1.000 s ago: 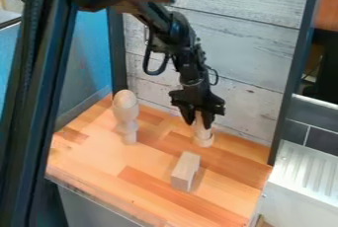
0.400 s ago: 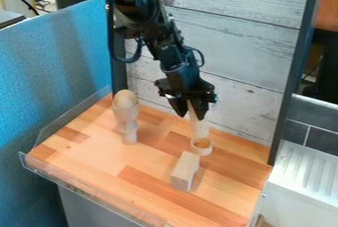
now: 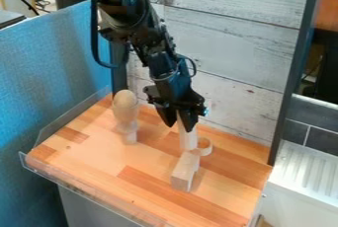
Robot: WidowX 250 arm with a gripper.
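1. Upward and to the left went the gripper [image 3: 179, 123], carrying a pale wooden cylinder [image 3: 188, 139] from above the small wooden ring [image 3: 205, 146] to a spot in front of its left side.
2. That shift brought the cylinder's lower end near the far end of the wooden block [image 3: 185, 172], just right of the frame's centre (whether cylinder and block touched, I couldn't tell).
3. Both fingers were closed around the cylinder's upper part, and it hung nearly upright, its lower half in plain sight.
4. Smooth, light and straight-sided, the cylinder looked like plain turned wood; the ring was a thin, curved band, partly hidden behind it.
5. Blocky and sharp-edged, the wooden block lay lengthwise on the warm, striped wooden tabletop [image 3: 99, 159].
6. Left of centre stood an egg-topped wooden stand [image 3: 125, 115], rounded above and narrow lower down.
7. Behind everything, whitewashed boards [image 3: 231, 43] showed rough grain and dark knots.
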